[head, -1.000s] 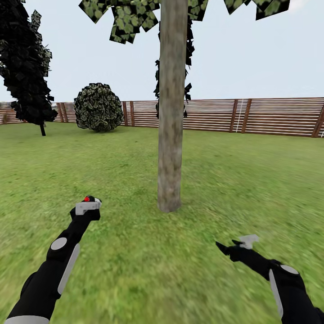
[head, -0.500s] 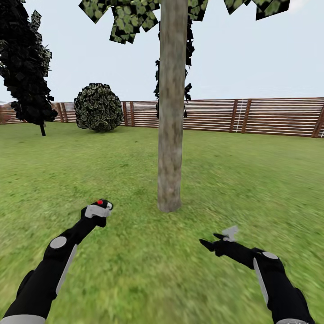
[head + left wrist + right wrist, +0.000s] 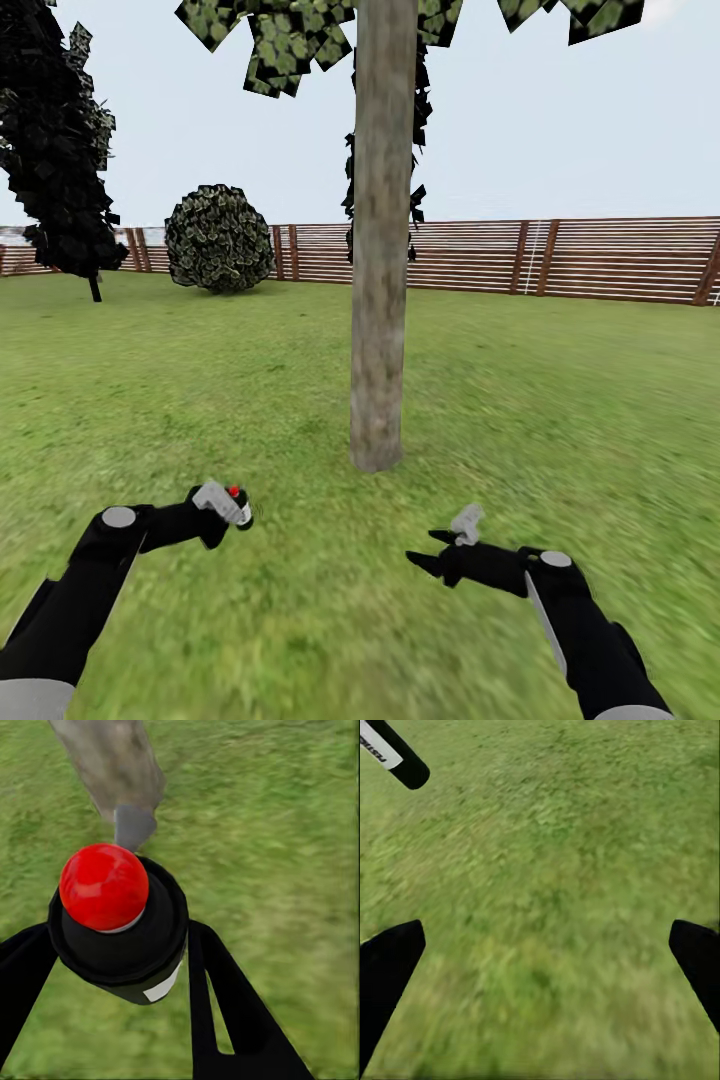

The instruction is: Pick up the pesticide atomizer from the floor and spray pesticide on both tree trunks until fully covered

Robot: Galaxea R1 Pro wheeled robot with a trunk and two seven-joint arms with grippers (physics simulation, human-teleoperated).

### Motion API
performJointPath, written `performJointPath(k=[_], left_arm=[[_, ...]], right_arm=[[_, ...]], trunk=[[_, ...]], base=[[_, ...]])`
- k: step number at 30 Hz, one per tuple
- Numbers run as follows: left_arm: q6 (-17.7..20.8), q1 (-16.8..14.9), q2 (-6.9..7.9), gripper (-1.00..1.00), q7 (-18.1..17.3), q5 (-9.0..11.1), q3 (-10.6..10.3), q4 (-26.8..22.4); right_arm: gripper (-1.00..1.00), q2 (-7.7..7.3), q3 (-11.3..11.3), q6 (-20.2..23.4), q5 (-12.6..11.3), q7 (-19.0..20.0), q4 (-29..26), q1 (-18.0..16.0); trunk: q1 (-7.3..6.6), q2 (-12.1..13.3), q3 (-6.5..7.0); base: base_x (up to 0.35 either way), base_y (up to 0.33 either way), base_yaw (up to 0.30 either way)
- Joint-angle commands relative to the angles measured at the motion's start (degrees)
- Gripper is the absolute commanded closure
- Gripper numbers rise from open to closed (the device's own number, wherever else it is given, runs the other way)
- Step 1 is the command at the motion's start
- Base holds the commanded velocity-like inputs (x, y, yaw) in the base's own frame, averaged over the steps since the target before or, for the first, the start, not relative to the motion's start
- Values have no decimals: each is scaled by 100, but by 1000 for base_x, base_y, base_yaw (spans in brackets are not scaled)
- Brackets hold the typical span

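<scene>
head view: the left gripper (image 3: 228, 503) is clamped on the tiny black pesticide atomizer with a red dot (image 3: 234, 497), low over the mottled green grass (image 3: 300, 600) near the thick grey-brown tree trunk (image 3: 380, 300). the right gripper (image 3: 440, 550) hangs with fingers spread apart, holding nothing.

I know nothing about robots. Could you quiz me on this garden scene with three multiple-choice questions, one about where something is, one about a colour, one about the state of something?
1. Where is the pesticide atomizer?
A. lying on the grass
B. held in the left gripper
C. held in the right gripper

2. What colour is the knob on top of the atomizer?
A. red
B. yellow
C. blue

3. How do the right gripper's jaws stand?
A. shut on a leaf
B. shut on the sprayer
C. open, holding nothing

Answers:
1. B, the left wrist view has the black sprayer sitting between the left jaws.
2. A, a red ball caps it, aimed towards the tree trunk.
3. C, the right wrist view has the jaws wide apart over bare grass.
</scene>
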Motion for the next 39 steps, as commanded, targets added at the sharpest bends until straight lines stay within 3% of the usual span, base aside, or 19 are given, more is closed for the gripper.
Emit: performJointPath(k=[1, 5, 6, 7, 10, 12, 14, 17, 20, 21, 24, 27, 29, 35, 39], left_arm=[[88, -47, 5, 100, -243, -175, 6, -10], [150, -190, 1, 100, -896, -1007, 3, -9], [157, -218, -1, 100, -1105, -1373, -1, -5], [159, -225, -3, 100, -1233, -1500, -2, -4], [161, -233, -25, 100, -1554, -1694, -8, -2], [162, -236, -73, 100, -1695, -1836, -16, -2], [162, -237, -188, 100, -1762, -2072, -23, -2], [162, -237, -282, 100, -1868, -2358, -57, 3], [160, -237, -375, 100, -2155, -2547, -264, 5], [162, -237, -405, 100, -2238, -2662, -430, 8], [162, -237, -443, 100, -2264, -2718, -715, 141], [162, -237, -581, 100, -2268, -2778, -867, 190], [162, -237, -619, 100, -2268, -2809, -896, 199], [156, -237, -932, 100, -2269, -2849, -1051, 316], [158, -237, -958, 100, -2269, -2850, -1072, 329]], right_arm=[[100, 4, 25, 40, 29, 45, -8, -4], [100, 6, 96, 39, 31, 58, -9, -4], [100, 6, 111, 39, 34, 70, -9, -4], [100, 6, 115, 39, 35, 76, -10, -4], [100, 6, 208, 39, 39, 85, -13, -4], [100, 6, 443, 39, 41, 88, -24, -4], [100, 6, 832, 39, 47, 87, -41, -4], [100, 17, 1072, 39, 57, 87, -63, -4], [100, 30, 1146, 39, 63, 90, -86, -7], [100, 109, 1166, 45, 64, 94, -198, -13], [100, 241, 1181, 48, 64, 95, -375, -13], [100, 321, 1184, 59, 64, 96, -427, -15], [100, 336, 1184, 62, 64, 96, -433, -18], [100, 373, 1192, 66, 62, 96, -569, -21], [100, 374, 1193, 66, 59, 96, -584, -21]], trunk=[[-1, -3, -6], [-1, -3, -6], [-1, -3, -6], [-1, -3, -6], [-1, -3, -6], [-1, -3, -6], [-1, -3, -6], [-1, -3, -6], [-1, -3, -6], [-1, -3, -6], [-1, -3, -6], [-1, -3, -6], [-1, -3, -6], [-1, -3, -6], [-1, -3, -6]], base=[[0, 0, 0], [0, 0, 0], [0, 0, 0], [0, 0, 0], [0, 0, 0], [0, 0, 0], [0, 0, 0], [0, 0, 0], [0, 0, 0], [0, 0, 0], [0, 0, 0], [0, 0, 0], [0, 0, 0], [0, 0, 0], [0, 0, 0]])
